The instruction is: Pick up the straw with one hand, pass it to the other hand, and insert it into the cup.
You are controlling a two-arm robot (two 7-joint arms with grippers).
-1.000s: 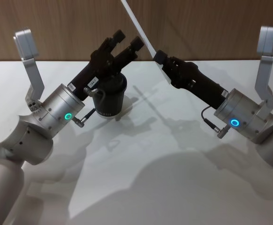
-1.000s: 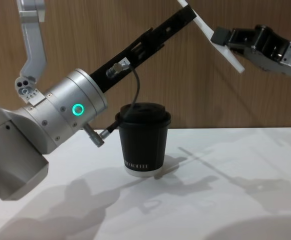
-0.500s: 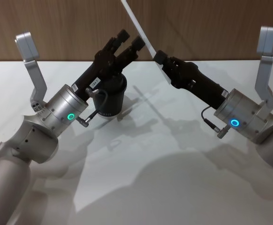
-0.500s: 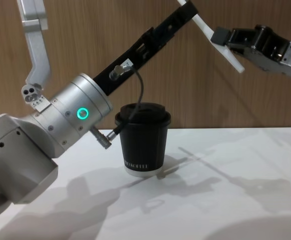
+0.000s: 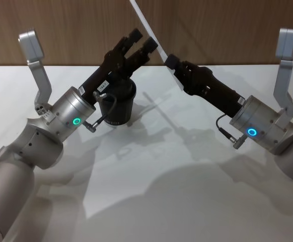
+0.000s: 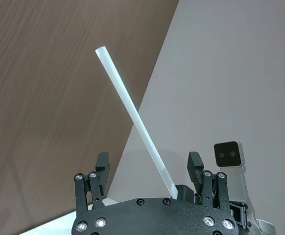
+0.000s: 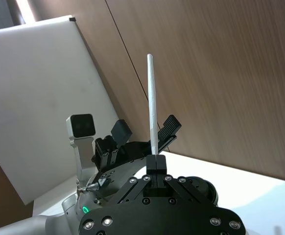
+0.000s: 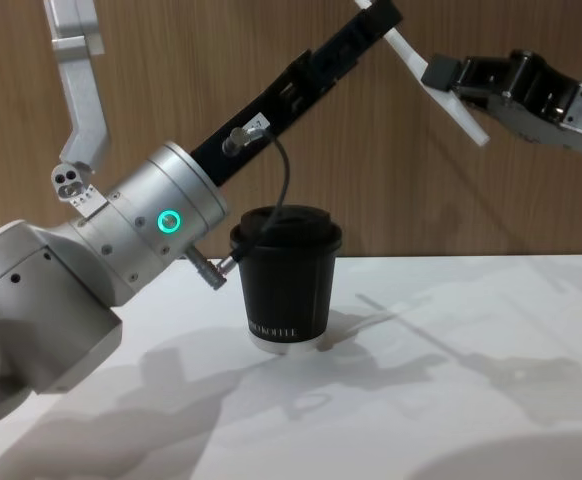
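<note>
Since 1 s ago: left claw edging up and forward, fingers now bracketing the straw; green-ringed wrist sitting slightly further right in chest view. No change on right claw, cup or straw angle.

Left claw: spread wide. Left wrist view puts the straw running up between the two fingers, gap on each side, not gripped. Chest view: left claw up at the top edge, right beside the straw.

Right claw: pressed together, pinching the straw near its lower end. Short stub poking out below the pinch, long part slanting up toward the robot's left and off the top of head view. Right wrist view: fingers closed flat on the straw, straw standing straight out from them, left claw just behind it.

Cup: upright on the surface, domed lid on, small white lettering near the bottom rim. Sitting under the left forearm, well below the straw. Thin cable from the left wrist hanging in front of the lid.

Surface: plain white, carrying soft arm shadows. Behind it: brown wood-panel wall rising from the surface's far edge.
</note>
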